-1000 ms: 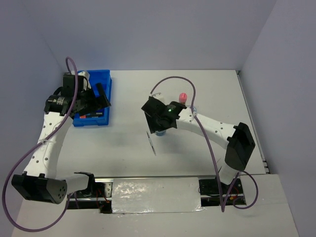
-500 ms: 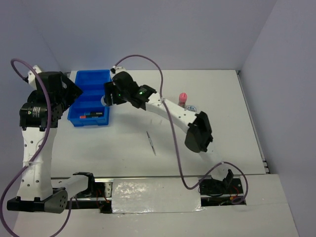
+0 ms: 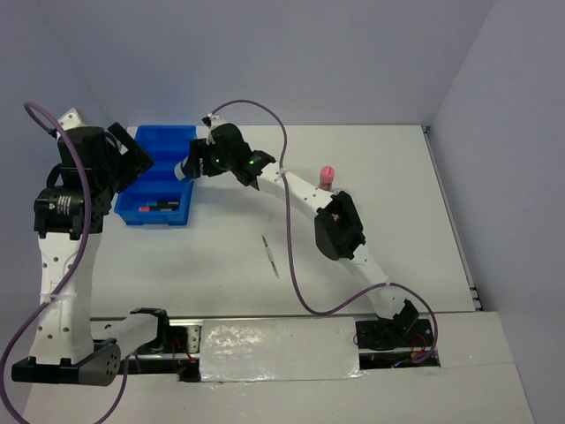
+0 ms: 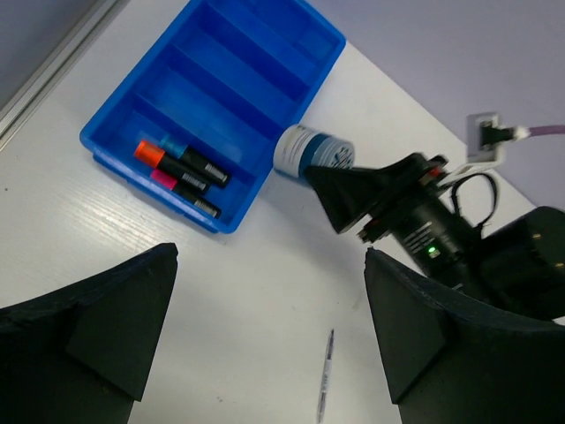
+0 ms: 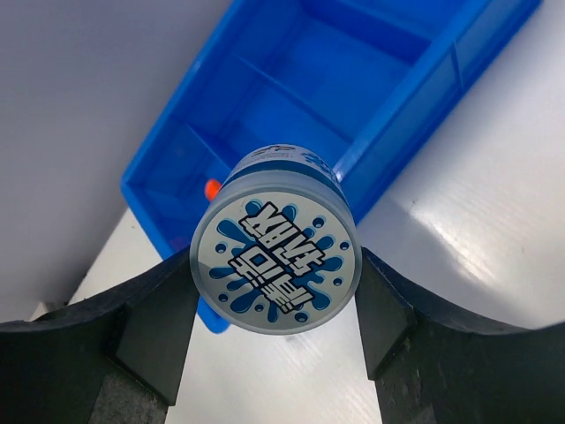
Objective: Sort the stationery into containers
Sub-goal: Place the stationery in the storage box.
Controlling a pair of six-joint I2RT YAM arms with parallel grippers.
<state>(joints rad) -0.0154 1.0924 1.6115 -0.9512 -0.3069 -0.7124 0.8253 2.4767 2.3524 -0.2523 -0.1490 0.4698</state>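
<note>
The right gripper point(image 5: 275, 296) squeezes a round blue-and-white plastic tub point(image 5: 275, 261) between two black fingers point(image 5: 146, 331). Behind it is a blue plastic tray point(image 5: 371, 71) with long boxes. A small orange cap point(image 5: 212, 188) peeks out.

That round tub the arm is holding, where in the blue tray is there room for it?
The tub in the right pincer could likely go in any tray compartment past the highlighters; those are bare. The end compartment holding the three highlighters is crowded. Outside, the table lies open between tray and pen.
</note>
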